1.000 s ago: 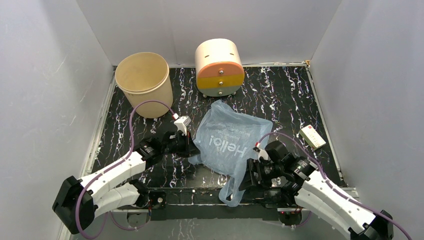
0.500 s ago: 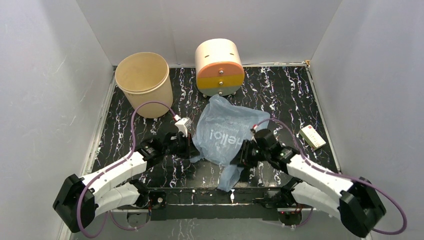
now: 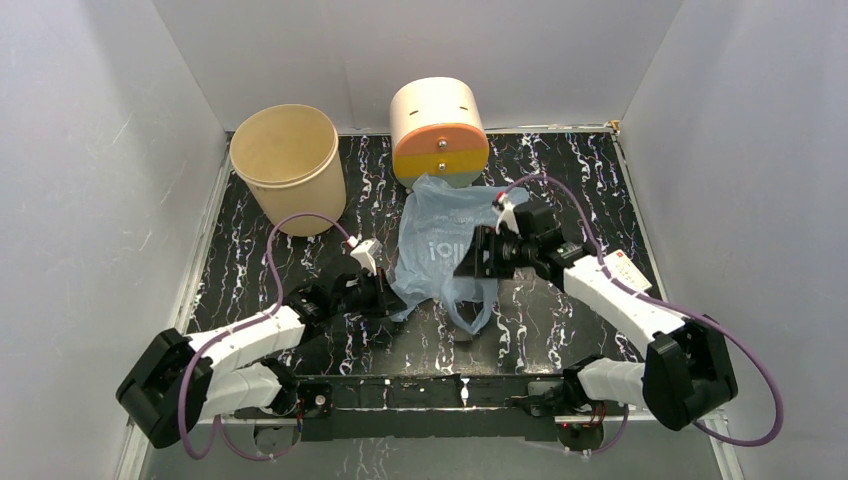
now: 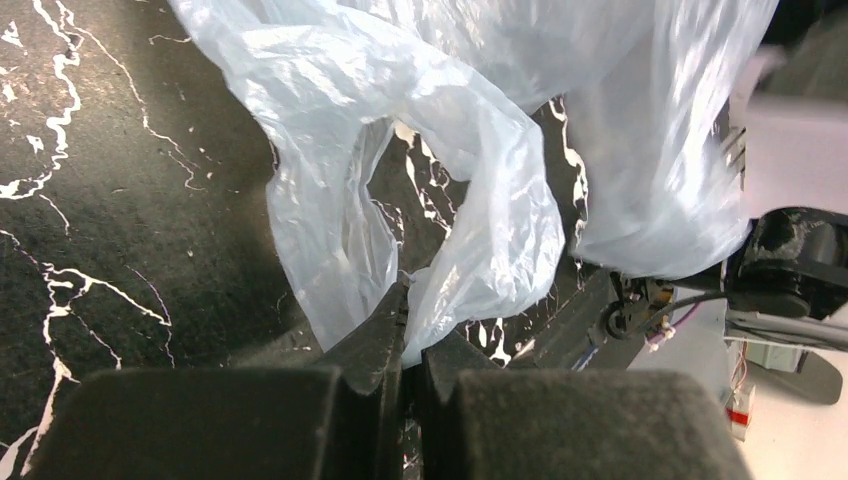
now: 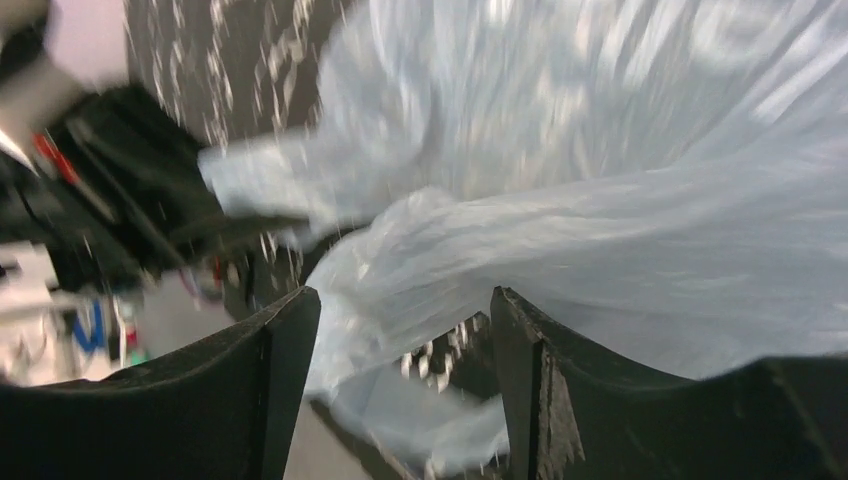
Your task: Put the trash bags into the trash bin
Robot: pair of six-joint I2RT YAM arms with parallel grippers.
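Even bright light; right wrist view motion-blurred.

The trash bag (image 3: 440, 245) lies midway on the worktop (image 3: 570, 190). The trash bin (image 3: 288, 168) stands behind it to the left, the drawer unit (image 3: 438, 135) directly behind it, a small box (image 3: 626, 273) well to its right.

I see a cream drum (image 3: 439, 135) with an orange-yellow front and knobs, back centre of the desk (image 3: 585, 185). Small white box (image 3: 627, 266) near the right edge.

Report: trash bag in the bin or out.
Out. The trash bag lies crumpled on the table, apart from the trash bin; the left gripper pinches its edge.
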